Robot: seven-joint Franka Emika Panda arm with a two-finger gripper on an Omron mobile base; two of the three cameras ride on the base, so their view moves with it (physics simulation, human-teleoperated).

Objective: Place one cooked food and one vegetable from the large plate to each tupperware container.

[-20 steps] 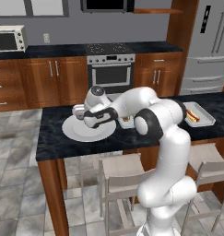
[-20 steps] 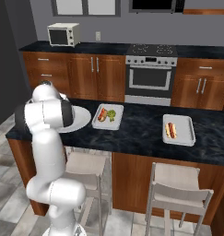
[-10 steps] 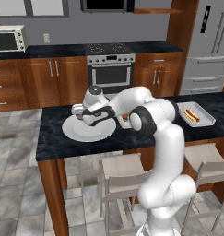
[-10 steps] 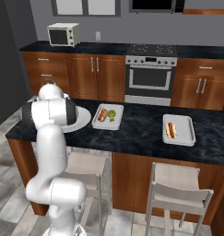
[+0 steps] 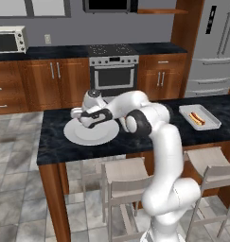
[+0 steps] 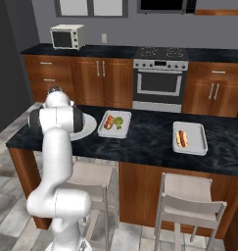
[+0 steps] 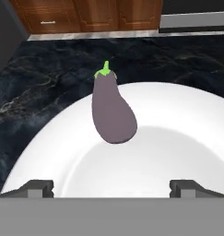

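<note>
On the dark table, the large plate (image 7: pixel 187 120) carries one eggplant (image 7: pixel 112 110) at its far left, so I should centre my wide-open gripper (image 7: pixel 111 186) across its thick belly before closing.

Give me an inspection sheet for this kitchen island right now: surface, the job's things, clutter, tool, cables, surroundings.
Surface: dark marbled island counter.
Large plate: at the island's end, holding one purple eggplant lying flat.
Near tupperware container: beside the plate, holding a sausage-like food and a green vegetable.
Far tupperware container: farther along the island, holding a hot dog; no vegetable seen.
Clutter: nothing seen.
Tool: open, empty, above the plate with the eggplant ahead of its tips.
Cables: nothing seen.
Surroundings: stools at the island, oven, microwave, wooden cabinets, refrigerator.
</note>
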